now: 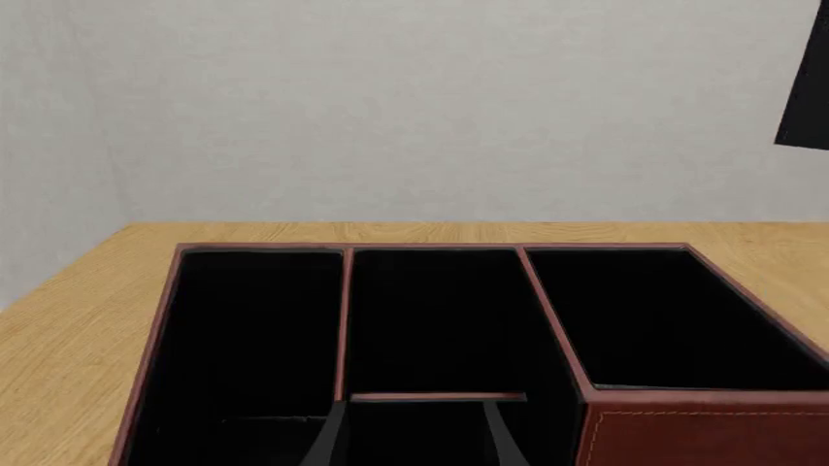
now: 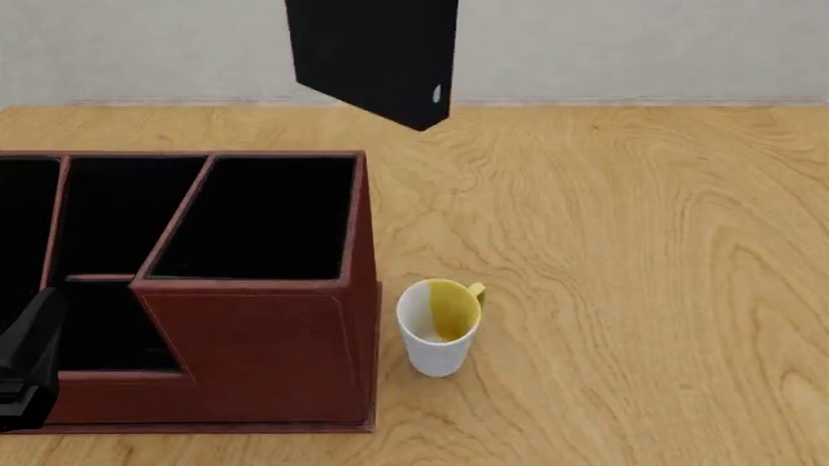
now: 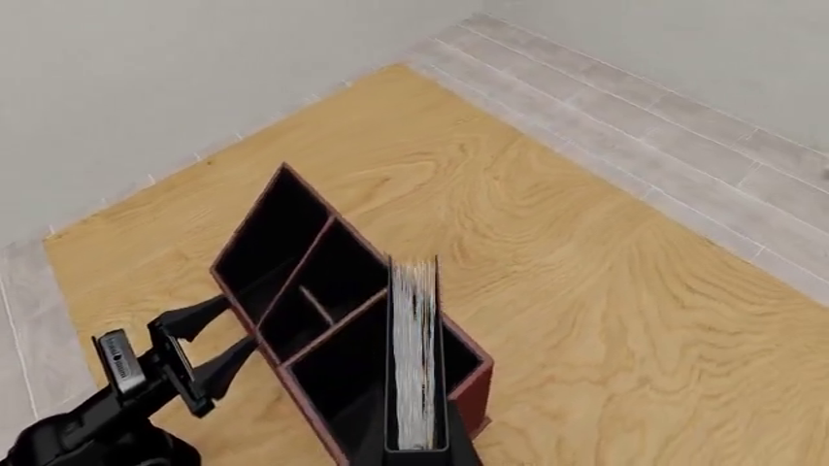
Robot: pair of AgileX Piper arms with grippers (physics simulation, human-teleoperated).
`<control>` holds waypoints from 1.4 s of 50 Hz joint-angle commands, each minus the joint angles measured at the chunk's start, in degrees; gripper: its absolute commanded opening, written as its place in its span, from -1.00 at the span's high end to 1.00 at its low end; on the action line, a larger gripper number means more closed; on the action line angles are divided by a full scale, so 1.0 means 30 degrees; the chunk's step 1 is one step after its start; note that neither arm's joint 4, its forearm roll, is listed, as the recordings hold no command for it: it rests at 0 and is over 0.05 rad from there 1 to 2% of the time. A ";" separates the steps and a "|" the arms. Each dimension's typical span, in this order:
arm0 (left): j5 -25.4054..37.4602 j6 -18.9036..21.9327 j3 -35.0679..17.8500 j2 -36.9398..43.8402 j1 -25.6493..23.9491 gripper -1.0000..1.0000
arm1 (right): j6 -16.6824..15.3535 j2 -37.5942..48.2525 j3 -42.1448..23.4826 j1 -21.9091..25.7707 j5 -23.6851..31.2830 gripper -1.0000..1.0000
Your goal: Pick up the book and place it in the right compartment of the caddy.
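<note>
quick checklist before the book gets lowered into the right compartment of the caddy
1. Book lifted off the table, above the caddy: ok.
2. Right gripper's hold on the book: ok, the right wrist view shows it held upright between the fingers.
3. Right compartment free of objects: ok, only black lining shows.
4. Book lined up over that compartment: not yet, it is turned at an angle to it and too far right; depth cannot be confirmed from the front view.
5. Left gripper clear of the right compartment: ok, it is open at the caddy's low front.
6. Mug out of the way: ok, it stands beside the caddy.
</note>
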 commanded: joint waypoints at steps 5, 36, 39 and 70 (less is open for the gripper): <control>0.0000 -0.0001 0.0000 0.0000 0.0000 -1.00 | 0.0762 -0.0295 0.0121 -0.2718 -0.0773 1.00; 0.0000 -0.0001 0.0000 0.0002 0.0001 -1.00 | 0.0414 0.1203 0.1158 -0.4955 -0.3637 1.00; 0.0000 0.0001 0.0000 0.0000 -0.0002 -1.00 | 0.0330 0.1462 0.1189 -0.5058 -0.3963 1.00; 0.0000 0.0002 0.0000 -0.0001 0.0001 -1.00 | 0.0793 0.2920 -0.0115 -0.3810 -0.4430 1.00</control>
